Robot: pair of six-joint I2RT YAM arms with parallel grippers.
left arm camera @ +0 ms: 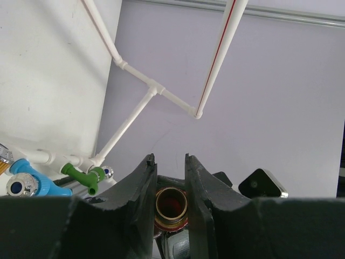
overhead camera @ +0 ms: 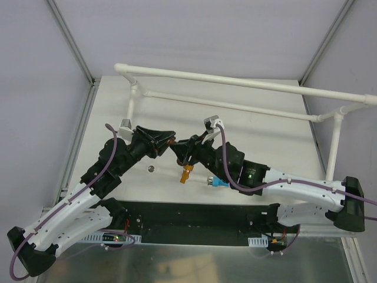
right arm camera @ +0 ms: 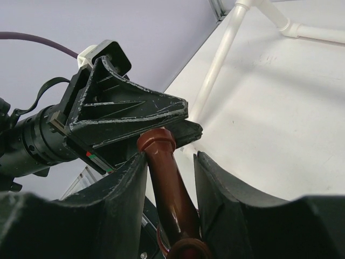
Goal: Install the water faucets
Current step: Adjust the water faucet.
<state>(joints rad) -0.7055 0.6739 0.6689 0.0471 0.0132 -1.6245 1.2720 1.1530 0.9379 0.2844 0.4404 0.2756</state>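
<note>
Brown faucet [right arm camera: 168,189]: held above the table [overhead camera: 277,135] between the two arms, its long axis running straight from the right gripper [right arm camera: 170,156], which is part open around its body, to the left gripper [left arm camera: 168,157], whose fingers sit tight on either side of the brass-ringed end and appear to pinch it. Orange faucet [overhead camera: 187,173] and blue faucet [overhead camera: 218,181] lie on the table just below. White pipe frame [overhead camera: 235,79] stands along the far edge, beyond both grippers.
</note>
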